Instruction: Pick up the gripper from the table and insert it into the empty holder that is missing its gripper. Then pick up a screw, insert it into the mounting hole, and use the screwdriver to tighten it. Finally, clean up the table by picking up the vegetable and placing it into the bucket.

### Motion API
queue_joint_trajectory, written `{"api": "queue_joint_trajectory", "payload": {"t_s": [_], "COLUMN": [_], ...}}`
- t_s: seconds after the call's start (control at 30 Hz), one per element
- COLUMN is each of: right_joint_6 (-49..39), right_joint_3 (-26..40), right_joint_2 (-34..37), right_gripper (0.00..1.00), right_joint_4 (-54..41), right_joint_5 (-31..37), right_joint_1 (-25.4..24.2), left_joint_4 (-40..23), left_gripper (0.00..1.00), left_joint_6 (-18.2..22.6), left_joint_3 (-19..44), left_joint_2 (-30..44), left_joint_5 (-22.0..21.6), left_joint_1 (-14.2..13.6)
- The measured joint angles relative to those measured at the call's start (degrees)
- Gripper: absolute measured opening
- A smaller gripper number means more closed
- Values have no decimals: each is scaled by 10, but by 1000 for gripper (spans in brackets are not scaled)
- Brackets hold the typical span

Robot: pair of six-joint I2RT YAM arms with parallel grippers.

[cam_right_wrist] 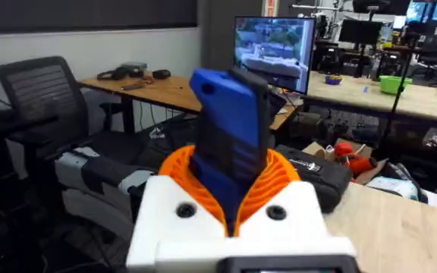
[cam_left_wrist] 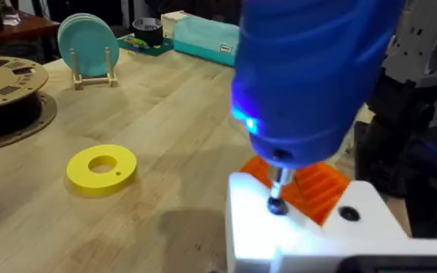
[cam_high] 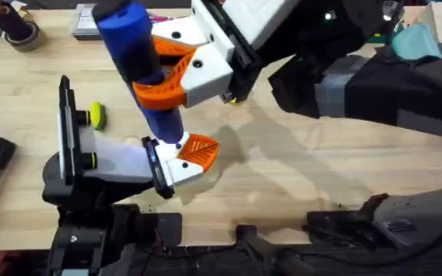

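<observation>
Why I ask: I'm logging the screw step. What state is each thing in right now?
Bright blue cylindrical electric screwdriver: clamped in the right gripper, light lit, bit down on the screw.
Small dark screw: sitting in the mounting hole; tightness cannot be told.
Small orange plastic wedge-shaped gripper: seated in the holder.
White angular plastic holder: filled.

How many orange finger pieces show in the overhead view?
4: two on the right gripper, clamping the screwdriver; two on the left gripper, under its bit. Others may be hidden.
</observation>
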Motion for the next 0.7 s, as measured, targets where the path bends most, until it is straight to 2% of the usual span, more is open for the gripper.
{"api": "queue_joint_trajectory", "payload": {"t_s": [0.7], "right_joint_6": [-11], "right_joint_3": [-1], "right_joint_2": [0], "right_gripper": [25], "right_joint_4": [0], "right_joint_5": [-19], "right_joint_1": [2], "left_joint_4": [0], "left_gripper": [3], "left_joint_6": [0], "left_joint_3": [0], "left_joint_2": [0], "left_joint_5": [0], "left_joint_1": [0]}}
